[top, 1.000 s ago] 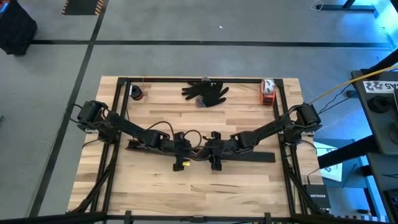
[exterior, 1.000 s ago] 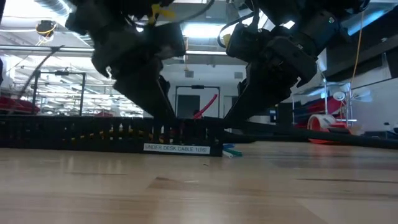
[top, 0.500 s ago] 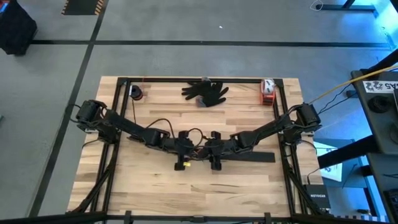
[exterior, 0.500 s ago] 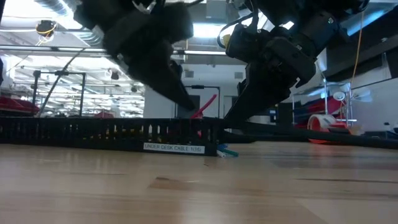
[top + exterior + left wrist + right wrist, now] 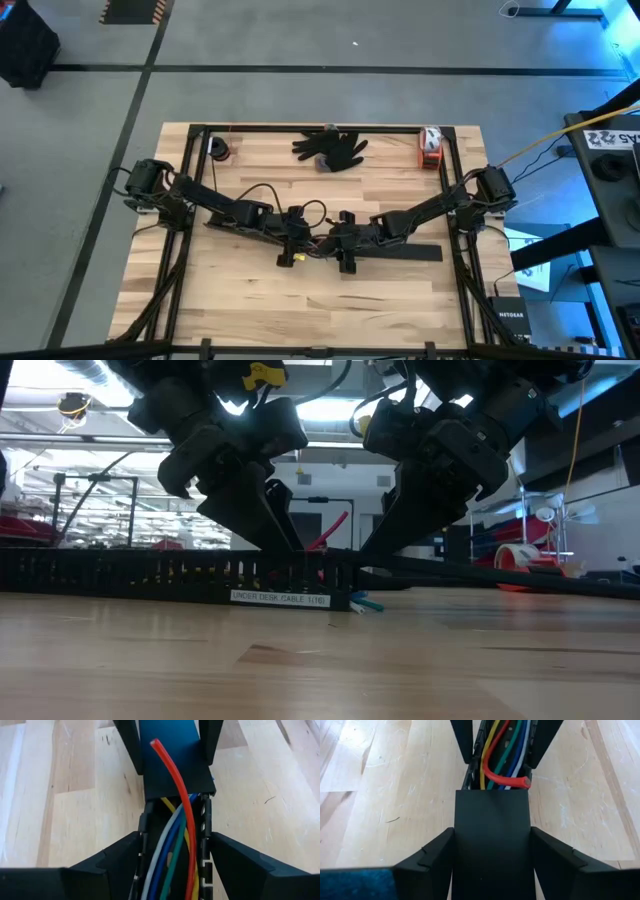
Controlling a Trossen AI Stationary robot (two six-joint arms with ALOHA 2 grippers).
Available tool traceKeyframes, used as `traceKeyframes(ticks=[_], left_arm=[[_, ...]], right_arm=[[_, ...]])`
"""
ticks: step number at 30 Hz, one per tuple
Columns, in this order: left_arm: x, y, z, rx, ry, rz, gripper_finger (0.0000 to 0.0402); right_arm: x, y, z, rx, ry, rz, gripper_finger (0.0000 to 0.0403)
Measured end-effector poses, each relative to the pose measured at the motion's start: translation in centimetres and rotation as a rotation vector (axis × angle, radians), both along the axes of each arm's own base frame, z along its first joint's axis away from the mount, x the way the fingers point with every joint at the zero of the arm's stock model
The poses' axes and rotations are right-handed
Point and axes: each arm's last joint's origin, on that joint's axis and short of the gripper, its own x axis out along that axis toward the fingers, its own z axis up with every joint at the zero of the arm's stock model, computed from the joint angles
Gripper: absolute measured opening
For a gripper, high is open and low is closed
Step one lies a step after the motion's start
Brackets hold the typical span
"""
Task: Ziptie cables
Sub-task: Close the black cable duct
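Flanking the cables (image 5: 172, 837): slotted channel (image 5: 150, 574), black glove (image 5: 331, 147), tape roll (image 5: 220, 149).

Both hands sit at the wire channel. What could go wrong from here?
1. The red wire arches up out of the channel; the cover gripped by the right hand could pinch or snag it.
2. The left hand grips the channel around the other wires; a shift might drag them loose.
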Motion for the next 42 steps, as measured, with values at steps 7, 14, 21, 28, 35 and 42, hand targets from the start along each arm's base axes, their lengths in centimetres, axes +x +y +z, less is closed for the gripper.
traceKeyframes(ticks=[7, 14, 21, 28, 35, 42], left_arm=[[0.6, -0.1, -1.3, -0.046, -0.003, 0.024, 0.0236], [0.9, -0.2, -1.8, -0.103, -0.007, 0.078, 0.0235], [1.4, -0.6, -2.4, -0.148, -0.035, 0.083, 0.0235], [1.4, -0.7, -2.4, -0.147, -0.040, 0.066, 0.0235], [1.3, -1.2, -2.4, -0.148, -0.037, 0.064, 0.0235], [1.2, -1.9, -2.4, -0.150, -0.040, 0.053, 0.0235]], right_arm=[[0.0, 0.0, 0.0, 0.026, -0.001, -0.027, 0.0218], [0.4, 0.1, 0.3, 0.125, -0.049, -0.101, 0.0218], [0.6, 0.1, 0.2, 0.084, -0.062, -0.081, 0.0218], [2.5, 0.7, 0.1, 0.026, -0.029, -0.017, 0.0218], [3.4, 1.0, 0.0, 0.027, 0.037, -0.065, 0.0218], [3.4, 1.0, 0.0, 0.055, 0.048, -0.107, 0.0218]])
